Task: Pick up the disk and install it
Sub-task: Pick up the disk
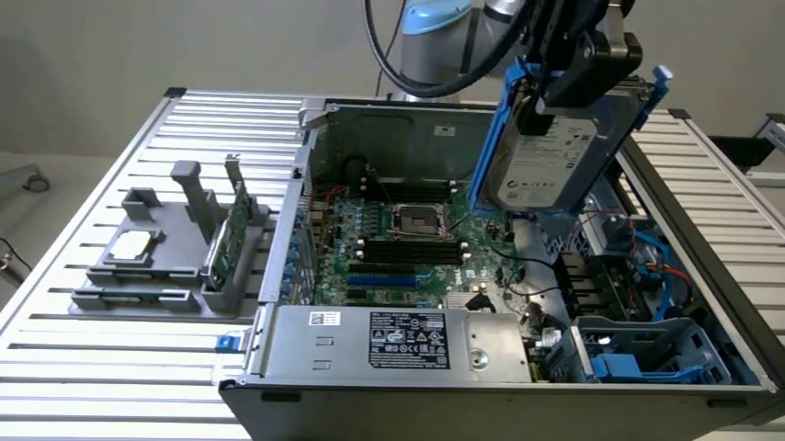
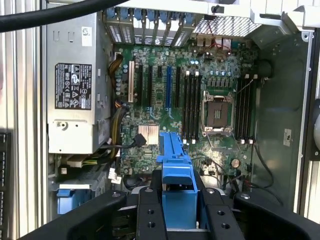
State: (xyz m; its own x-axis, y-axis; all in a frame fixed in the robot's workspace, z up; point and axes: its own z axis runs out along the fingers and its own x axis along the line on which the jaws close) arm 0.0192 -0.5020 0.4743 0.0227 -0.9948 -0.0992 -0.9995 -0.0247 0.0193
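The disk point(image 1: 558, 161), a silver-grey drive with a white label and blue side rails, hangs upright and slightly tilted over the open computer case point(image 1: 687, 239), above its right half in the exterior view. My gripper point(image 1: 574, 87) is shut on the disk's upper end. In the wrist view the disk's blue rail point(image 2: 175, 170) sits clamped between my black fingers point(image 2: 150, 215), with the motherboard point(image 2: 200, 100) below it.
A blue drive cage point(image 1: 650, 354) sits in the case's near right corner in the exterior view, beside the power supply point(image 1: 405, 340). On the slatted table point(image 1: 123, 367) to the case's left, a grey holder point(image 1: 184, 266) carries a square silver chip point(image 1: 135, 243) and a green circuit card point(image 1: 233, 230).
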